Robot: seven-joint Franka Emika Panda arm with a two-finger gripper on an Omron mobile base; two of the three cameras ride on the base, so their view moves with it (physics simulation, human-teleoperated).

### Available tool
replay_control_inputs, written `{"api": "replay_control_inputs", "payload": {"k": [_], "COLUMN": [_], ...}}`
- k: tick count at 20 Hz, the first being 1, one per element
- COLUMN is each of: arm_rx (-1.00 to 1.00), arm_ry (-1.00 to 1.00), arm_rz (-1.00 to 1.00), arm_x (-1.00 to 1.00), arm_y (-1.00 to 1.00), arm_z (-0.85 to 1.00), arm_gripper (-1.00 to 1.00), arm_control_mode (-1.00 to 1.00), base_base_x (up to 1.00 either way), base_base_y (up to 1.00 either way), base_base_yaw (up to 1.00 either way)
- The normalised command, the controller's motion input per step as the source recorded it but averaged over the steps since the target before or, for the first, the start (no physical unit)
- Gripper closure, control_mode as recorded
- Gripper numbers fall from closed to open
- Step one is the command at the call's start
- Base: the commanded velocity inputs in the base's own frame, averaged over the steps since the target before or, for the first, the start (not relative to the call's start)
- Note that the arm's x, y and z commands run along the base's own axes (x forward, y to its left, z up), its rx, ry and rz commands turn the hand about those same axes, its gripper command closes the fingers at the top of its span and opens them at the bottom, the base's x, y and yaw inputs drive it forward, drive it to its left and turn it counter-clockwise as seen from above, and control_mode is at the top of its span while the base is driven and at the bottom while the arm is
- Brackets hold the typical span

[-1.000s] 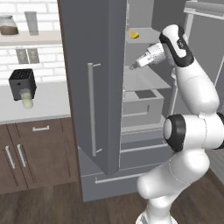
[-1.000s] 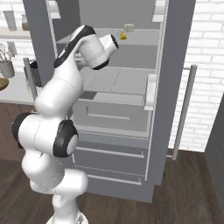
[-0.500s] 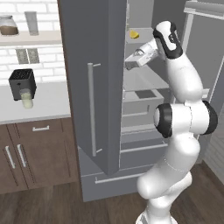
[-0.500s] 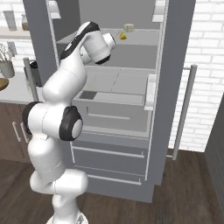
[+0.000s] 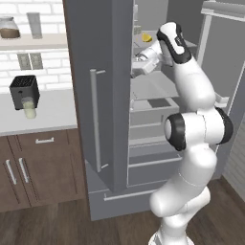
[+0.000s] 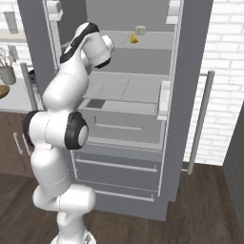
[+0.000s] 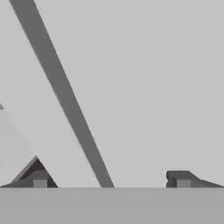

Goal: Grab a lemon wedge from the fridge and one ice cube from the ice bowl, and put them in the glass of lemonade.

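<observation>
The fridge [image 5: 95, 48] stands open, its grey left door near the left base camera. A small yellow lemon wedge [image 5: 146, 37] lies on the top shelf, also seen as the lemon wedge [image 6: 134, 39] from the right base. My gripper [image 5: 138, 61] reaches into the fridge [image 6: 190, 71] just below and left of the wedge, apart from it. In the hand view my gripper [image 7: 110, 179] is open with nothing between its tips, facing a plain grey surface. The glass of lemonade [image 5: 29, 108] stands on the counter. The brown ice bowl [image 6: 2, 90] peeks in at the left edge.
A black toaster [image 5: 24, 90] sits behind the lemonade glass. A jar [image 5: 8, 27] and a tall glass [image 5: 34, 23] stand on the wall shelf. A pale block [image 6: 140, 30] rests behind the wedge. A utensil cup [image 6: 7, 74] stands by the bowl. The right fridge door [image 6: 202, 124] hangs open.
The arm has folded in closer to the fridge, and the hand has edged slightly up and left under the top shelf. The jaws have stayed open.
</observation>
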Motion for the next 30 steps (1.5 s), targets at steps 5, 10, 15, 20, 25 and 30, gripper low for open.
{"api": "replay_control_inputs", "payload": {"k": [5, 10, 15, 20, 25, 30], "arm_rx": [0.06, 0.02, 0.0, 0.0, 0.0, 0.06], "arm_ry": [-0.09, -0.13, -0.15, -0.15, -0.07, 0.0], "arm_rz": [0.14, 0.12, 0.04, 0.0, -0.11, -0.18], "arm_x": [-0.47, -0.45, -0.32, -0.13, -0.28, -0.46], "arm_y": [0.74, 0.89, 0.92, 0.62, -0.13, -0.76], "arm_z": [0.0, 0.14, 0.33, 0.18, 0.18, 0.29], "arm_gripper": [-1.0, -1.0, -1.0, -1.0, -1.0, -1.0], "arm_control_mode": [-1.0, -1.0, -1.0, -1.0, -1.0, -1.0], "base_base_x": [0.0, 0.0, 0.0, 0.0, 0.0, 0.0], "base_base_y": [0.0, 0.0, 0.0, 0.0, 0.0, 0.0], "base_base_yaw": [0.0, 0.0, 0.0, 0.0, 0.0, 0.0]}}
